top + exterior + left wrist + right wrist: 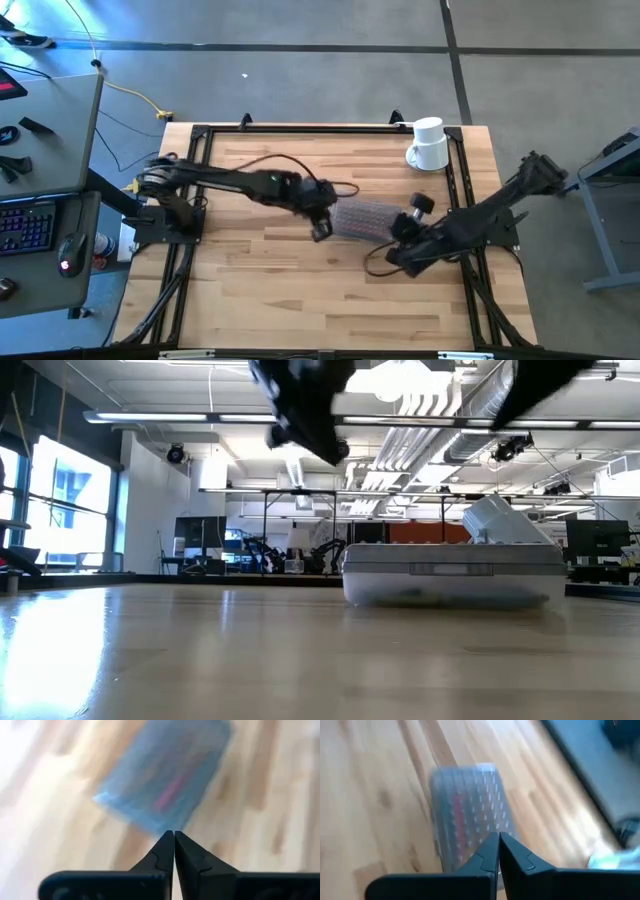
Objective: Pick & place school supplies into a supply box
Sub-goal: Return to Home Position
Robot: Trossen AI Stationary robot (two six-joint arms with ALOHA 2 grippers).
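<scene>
The supply box (365,218), a clear case under a grey dotted lid, lies closed and flat on the wooden table near its middle, and it shows in the low view too (452,572). Pink and red streaks of the supplies show through the lid (170,795) (456,815); no single pencil can be made out. My left gripper (322,228) is shut and hangs above the table just off the box's left end (173,834). My right gripper (400,235) is shut over the box's right end (499,836). In the low view both arms stay high above the box.
A white mug (430,145) stands near the table's far right corner, behind the box in the low view (500,520). A black frame (195,190) runs along the table's edges. Bare wood lies on the near side of the box (300,300).
</scene>
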